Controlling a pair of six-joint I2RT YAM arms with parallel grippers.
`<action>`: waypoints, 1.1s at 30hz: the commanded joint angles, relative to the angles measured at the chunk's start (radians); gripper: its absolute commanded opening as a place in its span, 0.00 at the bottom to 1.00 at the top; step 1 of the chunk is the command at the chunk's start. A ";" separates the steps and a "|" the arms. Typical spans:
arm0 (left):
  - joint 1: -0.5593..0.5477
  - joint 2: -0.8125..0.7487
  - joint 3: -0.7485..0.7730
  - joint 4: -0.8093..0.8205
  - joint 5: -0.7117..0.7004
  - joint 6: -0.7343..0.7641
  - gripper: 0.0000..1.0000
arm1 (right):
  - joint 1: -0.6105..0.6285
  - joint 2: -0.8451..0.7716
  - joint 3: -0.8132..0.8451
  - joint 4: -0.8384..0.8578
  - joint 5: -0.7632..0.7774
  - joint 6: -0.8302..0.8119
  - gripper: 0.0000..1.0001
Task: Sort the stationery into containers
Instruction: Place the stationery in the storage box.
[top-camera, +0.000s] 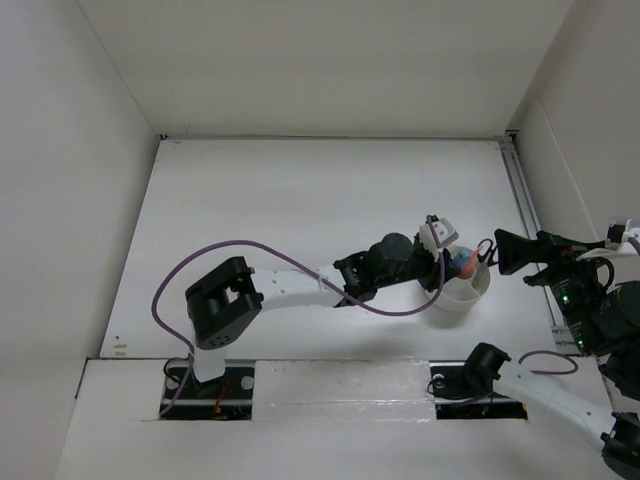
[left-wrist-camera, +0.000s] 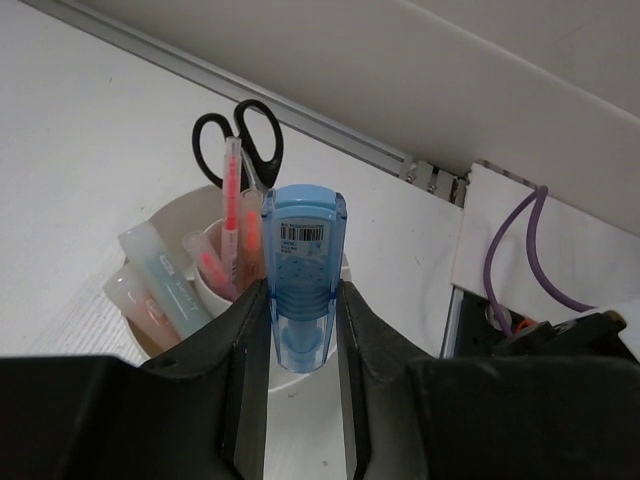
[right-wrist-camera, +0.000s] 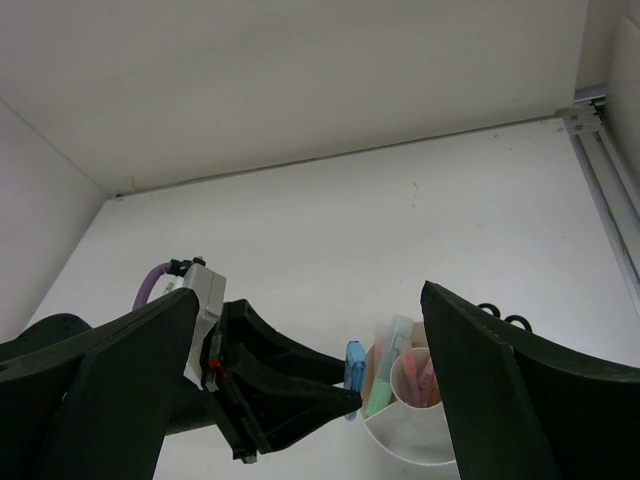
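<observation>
the left claw (left-wrist-camera: 300, 305) is pinched narrow on the stubby blue marker (left-wrist-camera: 305, 250), one finger flat on each side of the barrel, cap end up. it hangs right at the near rim of the white cup (left-wrist-camera: 175, 215), low in the middle of the left wrist view. whether the bottom end is inside a ring compartment or just outside the wall, i cannot tell from here.

the cup is already busy. the black-handled scissors (left-wrist-camera: 240, 140) stand at the far side, thin pens (left-wrist-camera: 235, 200) fill the centre well, and a green marker (left-wrist-camera: 160, 270) and an orange marker (left-wrist-camera: 135, 305) lean in the ring at the left of the frame.

the right claw (right-wrist-camera: 310, 300) is spread wide and holds nothing. it sits to the right of the cup in the top view, above the table (top-camera: 300, 200).

to do this well, i'd say the marker wants to sit squarely over a free ring slot first, clear of the wall. then it goes straight down, upright, away from the pens. the fingers should part only once the barrel is well inside, or it may tip out over the rim. the empty claw is best kept off the cup so nothing gets nudged.
</observation>
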 joint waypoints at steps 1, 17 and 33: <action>0.000 0.004 0.014 0.148 0.096 0.033 0.00 | 0.009 -0.006 0.028 -0.009 0.019 0.004 0.99; 0.000 0.147 0.035 0.277 0.205 0.042 0.00 | 0.009 0.012 0.046 -0.036 0.019 -0.007 0.99; 0.000 0.188 0.048 0.300 0.185 0.092 0.00 | 0.009 0.003 0.046 -0.036 -0.020 -0.035 0.99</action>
